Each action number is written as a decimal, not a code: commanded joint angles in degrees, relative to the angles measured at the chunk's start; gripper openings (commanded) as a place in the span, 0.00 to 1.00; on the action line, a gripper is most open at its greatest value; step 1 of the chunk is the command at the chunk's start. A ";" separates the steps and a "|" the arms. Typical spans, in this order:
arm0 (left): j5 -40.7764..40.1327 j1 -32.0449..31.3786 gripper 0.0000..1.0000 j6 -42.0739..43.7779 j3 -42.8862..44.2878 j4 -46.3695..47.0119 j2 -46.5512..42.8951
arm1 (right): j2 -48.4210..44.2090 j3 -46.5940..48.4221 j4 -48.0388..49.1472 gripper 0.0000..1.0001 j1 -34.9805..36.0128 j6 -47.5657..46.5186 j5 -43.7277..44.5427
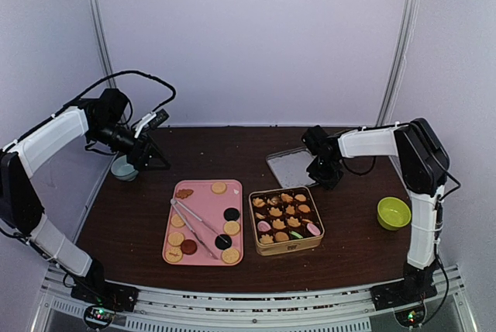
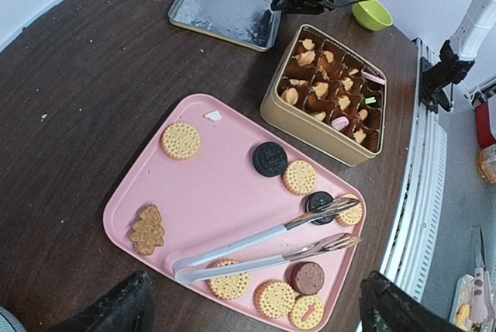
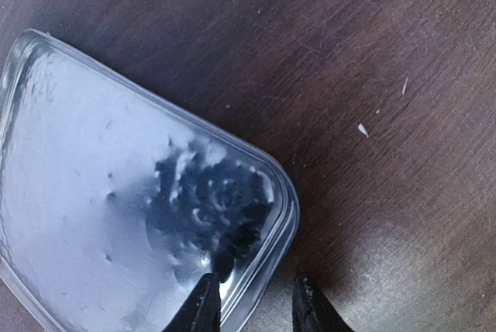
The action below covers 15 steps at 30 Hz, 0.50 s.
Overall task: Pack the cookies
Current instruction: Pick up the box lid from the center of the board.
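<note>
Right gripper stands narrowly parted astride the lid's corner rim, not visibly pinching it, probably ready to lift it. Cookies lie on the tray well to its left; others fill the tin just beside it.

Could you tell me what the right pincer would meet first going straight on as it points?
The right pincer would probably meet the silver lid, its rim between the fingers; depth is unclear.
</note>
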 commanded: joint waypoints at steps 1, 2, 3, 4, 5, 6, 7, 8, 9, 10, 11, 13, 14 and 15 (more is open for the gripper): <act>1.02 -0.23 0.94 1.38 -0.63 -0.63 -1.63 | 0.63 -1.76 -3.11 0.32 -0.41 1.14 -0.28; 1.06 -0.22 0.94 1.45 -0.71 -0.75 -1.76 | 0.78 -1.17 -3.34 0.32 -0.41 1.07 -0.18; 1.16 -0.23 0.94 1.49 -0.72 -0.84 -1.92 | 0.93 -0.45 -3.67 0.31 -0.41 0.99 -0.06; 1.25 -0.21 0.94 1.55 -0.72 -0.96 -2.07 | 1.11 0.40 -4.15 0.31 -0.48 0.80 0.10; 1.32 -0.18 0.94 1.57 -0.60 -1.29 -2.21 | 1.34 1.48 -4.94 0.30 -0.50 0.58 0.39; 1.49 -0.18 0.94 1.73 -0.48 -1.70 -2.34 | 1.60 2.47 -5.65 0.28 -0.50 0.40 0.62; 1.72 -0.19 0.94 1.98 -0.32 -2.15 -2.43 | 1.82 3.20 -6.33 0.27 -0.52 0.22 0.70; 1.87 -0.18 0.94 2.02 -0.28 -2.35 -2.58 | 2.05 3.78 -6.80 0.23 -0.53 0.16 0.65; 1.85 -0.21 0.94 2.14 -0.42 -2.31 -2.77 | 2.30 4.10 -7.06 0.18 -0.58 0.16 0.59; 1.89 -0.16 0.94 2.24 -0.52 -2.34 -2.94 | 2.45 4.37 -7.20 0.14 -0.56 0.20 0.40; 1.89 -0.21 0.94 2.19 -0.62 -2.31 -3.00 | 2.73 4.64 -7.40 0.12 -0.58 0.29 0.28; 1.97 -0.23 0.94 2.17 -0.72 -2.39 -3.16 | 3.27 5.23 -8.44 0.11 -0.59 0.47 0.38; 1.98 -0.19 0.94 2.24 -0.80 -2.33 -3.30 | 3.51 5.56 -8.80 0.10 -0.61 0.34 0.57; 1.98 -0.24 0.94 2.30 -0.87 -2.30 -3.37 | 3.61 5.93 -9.23 0.09 -0.61 0.23 0.77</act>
